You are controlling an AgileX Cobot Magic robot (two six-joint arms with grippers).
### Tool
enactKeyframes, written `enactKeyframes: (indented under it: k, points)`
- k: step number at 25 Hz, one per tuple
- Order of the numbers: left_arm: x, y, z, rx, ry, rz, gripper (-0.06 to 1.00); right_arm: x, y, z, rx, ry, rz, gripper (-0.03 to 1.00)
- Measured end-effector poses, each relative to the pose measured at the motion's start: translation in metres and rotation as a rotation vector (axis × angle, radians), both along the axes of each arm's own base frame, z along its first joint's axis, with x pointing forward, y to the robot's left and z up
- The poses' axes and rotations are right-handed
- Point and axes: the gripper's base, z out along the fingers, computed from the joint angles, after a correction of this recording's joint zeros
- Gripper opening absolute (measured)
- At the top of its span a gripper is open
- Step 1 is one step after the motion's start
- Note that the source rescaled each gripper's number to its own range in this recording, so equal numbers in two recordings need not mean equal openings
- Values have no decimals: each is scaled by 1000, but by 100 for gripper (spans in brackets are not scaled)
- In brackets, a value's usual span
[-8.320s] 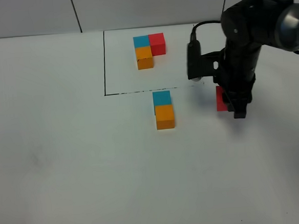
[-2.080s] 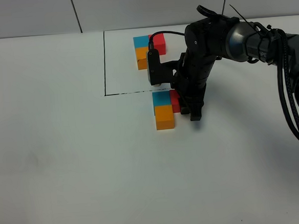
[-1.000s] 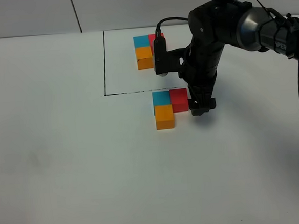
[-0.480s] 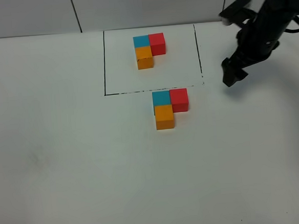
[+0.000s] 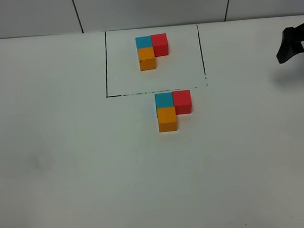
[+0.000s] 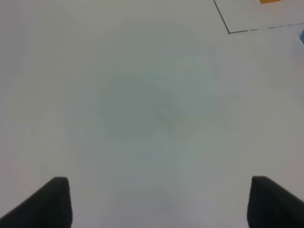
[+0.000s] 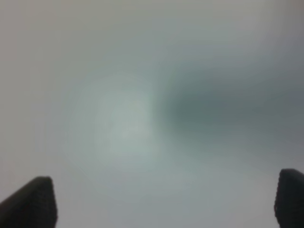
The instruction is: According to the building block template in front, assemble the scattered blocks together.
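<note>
The building block template [image 5: 151, 50] is an L of blue, red and orange cubes inside a black-lined rectangle at the back of the table. Just in front of the rectangle lie the assembled blocks. The teal block [image 5: 164, 99], red block [image 5: 183, 101] and orange block [image 5: 167, 118] touch in the same L shape. My right gripper [image 5: 288, 49] hangs at the far right edge, well away from them. In its wrist view the right gripper [image 7: 161, 202] is open over blurred bare table. My left gripper [image 6: 161, 204] is open over bare table and holds nothing.
The black frame line's corner [image 6: 229, 32] shows in the left wrist view, with slivers of an orange cube [image 6: 268, 1] and a teal block [image 6: 302, 36] at the picture's edge. White table [image 5: 67, 167] surrounds the blocks; a wall runs along the back.
The right arm has pulled away from the red block, up and to the far right edge. The red block now sits against the teal one. The left gripper's view gives no sign of movement.
</note>
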Motion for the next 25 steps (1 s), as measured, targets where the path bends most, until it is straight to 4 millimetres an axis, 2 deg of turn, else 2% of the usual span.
enactKeyframes:
  k: [4,9,19,25]
  points:
    - [0,0,0,0,0,0,76,-31,-12,14,-34,-104,-82,86]
    - [0,0,0,0,0,0,76,-73,-8,31,-73,-215,-124,86]
    - [0,0,0,0,0,0,76,-157,13,72,-64,-360,-178,86]
    - [0,0,0,0,0,0,76,-210,39,90,-43,-432,-126,86]
